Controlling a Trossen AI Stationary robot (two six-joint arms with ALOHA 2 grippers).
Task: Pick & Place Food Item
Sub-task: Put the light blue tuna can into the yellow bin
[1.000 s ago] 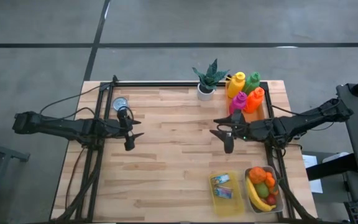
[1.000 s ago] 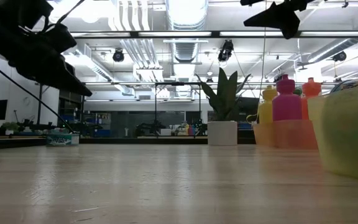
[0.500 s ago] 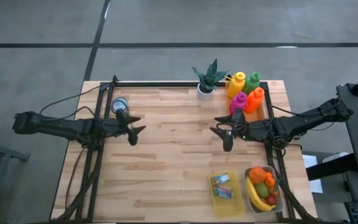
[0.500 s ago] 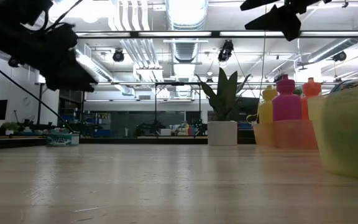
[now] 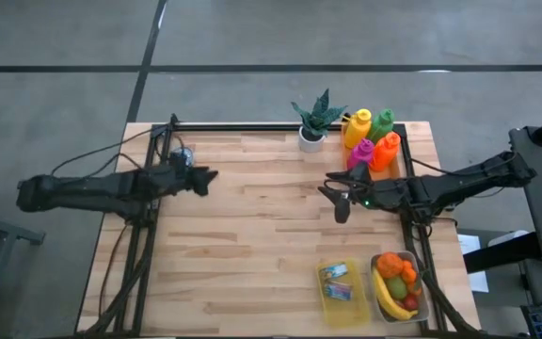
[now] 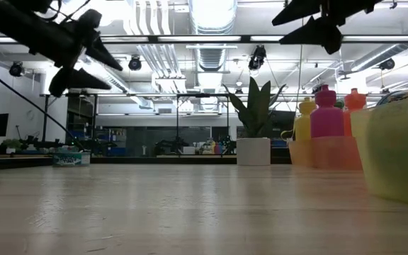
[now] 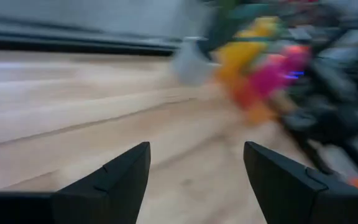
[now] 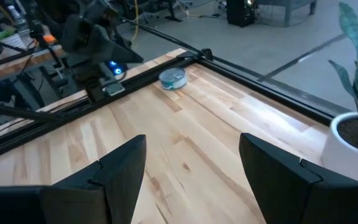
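Jaws on both my arms stand open with nothing between them. My left jaws [image 5: 207, 176] hang above the table [image 5: 252, 254] near its left edge, at the far side, close to the small round tin [image 5: 183, 154] that sits by the black rail there. In the left wrist view my two dark fingers [image 7: 114, 180] are spread apart over bare wood, and beyond them the bottles and the other arm show only as a blur. My right jaws [image 5: 339, 201] hang over the middle of the table, toward its right, pointing across at the left arm. In the right wrist view the fingers [image 8: 120, 171] are parted as well, with bare planks between them, the tin [image 8: 173, 78] lying far off by the rail and the white pot of the plant [image 8: 353, 140] to one side.

The food is at the near right corner: a clear tub of fruit [image 5: 400, 285], with a banana and orange and red pieces in it, and just beside it a yellow box [image 5: 342, 292] holding two small packets. Neither arm is near them. At the far right the potted plant [image 5: 314, 120] stands next to four coloured bottles [image 5: 373, 139] grouped in an orange tray. From table height both jaws show well above the wood, the right one [image 6: 317, 21] over the pink bottle [image 6: 326, 124].
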